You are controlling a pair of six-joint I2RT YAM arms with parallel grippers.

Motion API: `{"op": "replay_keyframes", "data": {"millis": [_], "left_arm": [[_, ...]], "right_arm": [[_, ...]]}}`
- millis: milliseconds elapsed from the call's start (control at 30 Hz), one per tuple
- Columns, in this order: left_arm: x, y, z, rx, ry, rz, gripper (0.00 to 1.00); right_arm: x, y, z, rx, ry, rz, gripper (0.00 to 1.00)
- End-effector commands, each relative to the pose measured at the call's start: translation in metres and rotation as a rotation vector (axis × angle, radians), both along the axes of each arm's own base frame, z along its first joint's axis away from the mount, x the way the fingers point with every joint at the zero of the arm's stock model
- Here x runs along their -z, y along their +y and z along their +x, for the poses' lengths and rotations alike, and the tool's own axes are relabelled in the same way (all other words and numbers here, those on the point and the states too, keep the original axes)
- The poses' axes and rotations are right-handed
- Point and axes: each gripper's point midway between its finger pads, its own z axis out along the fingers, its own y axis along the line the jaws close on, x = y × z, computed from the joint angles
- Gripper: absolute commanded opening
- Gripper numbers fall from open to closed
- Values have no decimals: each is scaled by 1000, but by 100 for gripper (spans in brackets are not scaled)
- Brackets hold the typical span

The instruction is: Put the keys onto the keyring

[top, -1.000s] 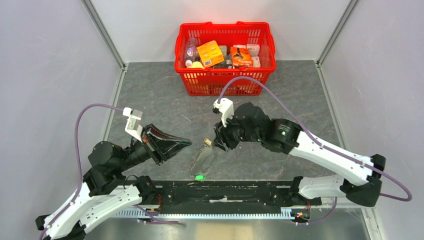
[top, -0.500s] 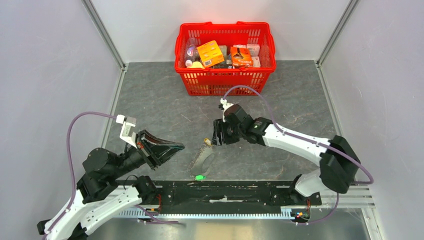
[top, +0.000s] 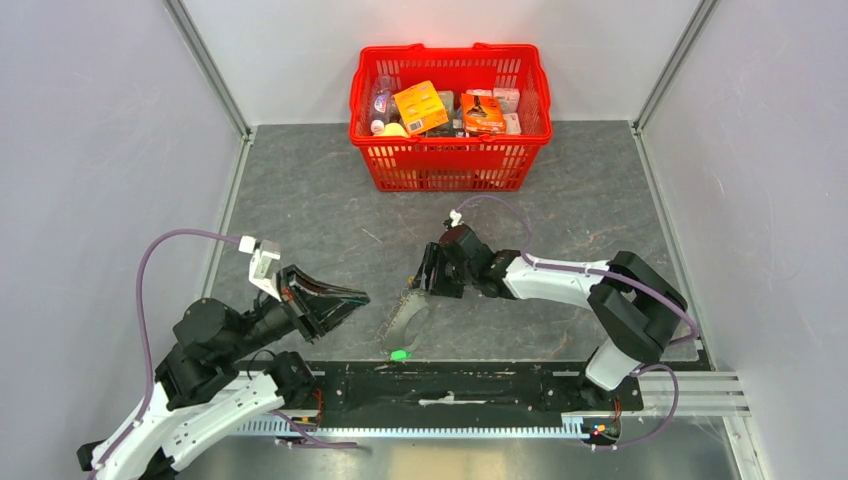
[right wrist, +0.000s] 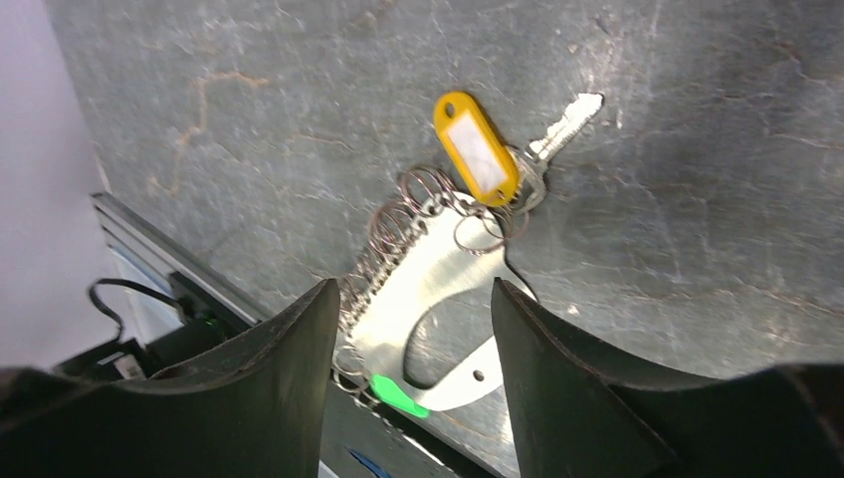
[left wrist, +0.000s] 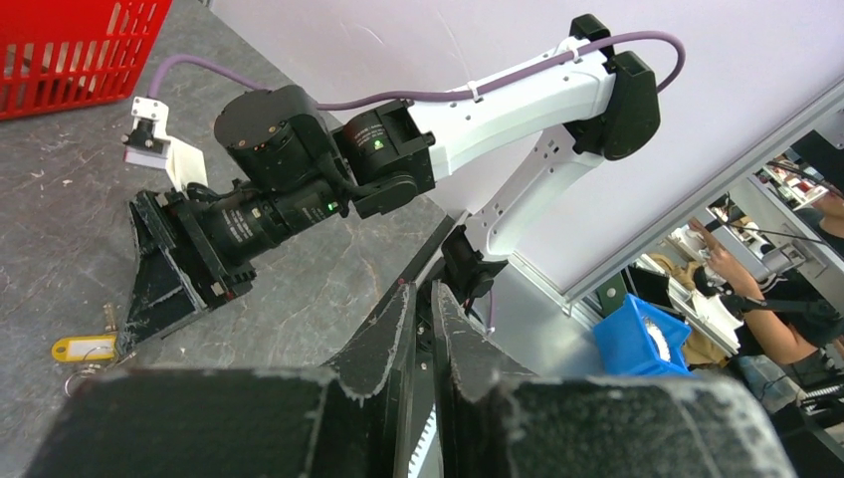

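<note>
The keyring [right wrist: 438, 284], a flat silver metal loop with a coil of small wire rings along one side, lies on the grey tabletop, as the top view also shows [top: 405, 315]. The yellow-headed key [right wrist: 476, 159] rests at its far end, its small ring overlapping the coil. At the loop's near end, by the table's rail, lies the green-headed key [right wrist: 398, 393] [top: 400, 354]. My right gripper [right wrist: 413, 294] [top: 425, 275] hovers open over the loop, holding nothing. To the left, apart from it, my left gripper [left wrist: 420, 291] [top: 355, 297] has a narrow gap between its fingers and nothing in them.
A red basket [top: 450, 165] full of packaged goods stands at the back of the table. A black rail [top: 450, 385] runs along the near edge, just in front of the green key. Grey walls close in the left and right sides.
My right arm has folded in and its gripper has dropped closer over the keyring, jaws wider. My left gripper has pulled back a little to the left, and its jaws have parted slightly.
</note>
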Motion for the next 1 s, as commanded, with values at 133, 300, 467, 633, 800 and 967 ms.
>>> {"op": "replay_keyframes", "data": {"millis": [133,300,467,633,800,967], "left_arm": [[8,3,-1,-6,-30,19,17],[9,6,-3,-7,-34,20,18],[9,7,-3,-8,-35,21,18],[8,4,-5,12,-38,31,19],[10,3,-6,20,-41,43,19],[16,1,-6,29,-36,59,19]], "right_arm": [[-11,19,19,154,13,166,63],[-9,13,15,172,19,173,61],[-8,3,14,100,-46,83,57],[-23,-4,15,-67,-159,-45,53],[-33,-15,11,-273,-231,-192,50],[-35,-22,5,-500,-288,-298,47]]}}
